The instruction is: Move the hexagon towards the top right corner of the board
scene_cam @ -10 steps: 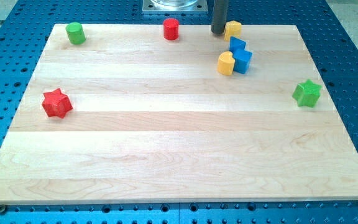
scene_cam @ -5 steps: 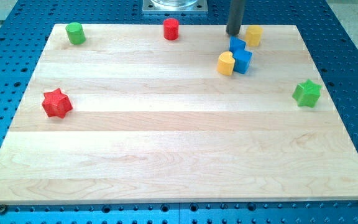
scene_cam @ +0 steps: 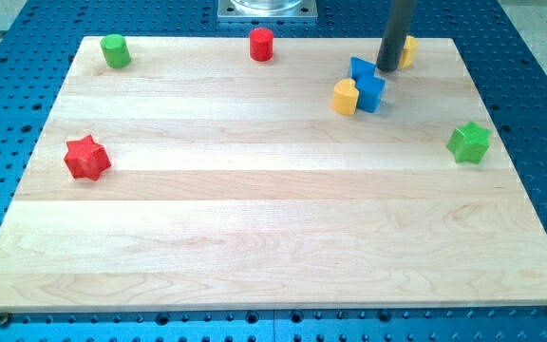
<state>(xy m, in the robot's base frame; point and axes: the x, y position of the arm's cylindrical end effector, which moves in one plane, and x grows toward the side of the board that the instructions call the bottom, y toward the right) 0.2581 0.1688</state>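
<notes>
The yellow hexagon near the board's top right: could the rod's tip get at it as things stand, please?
Probably yes. My tip sits right beside the yellow hexagon, on its left in the view, with nothing between them. The blue block lies just to the view's left of the tip, away from that path.

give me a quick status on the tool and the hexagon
My tip down at board's top right, against the yellow hexagon, on its left side. Hexagon partly hidden behind rod, near top edge. Blue block just left of tip; path to corner open.

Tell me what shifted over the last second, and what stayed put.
My tip slid toward the view's right, pushing the yellow hexagon block right along the wooden board's top edge. The rod now partly hides it. All other blocks stayed put.
</notes>
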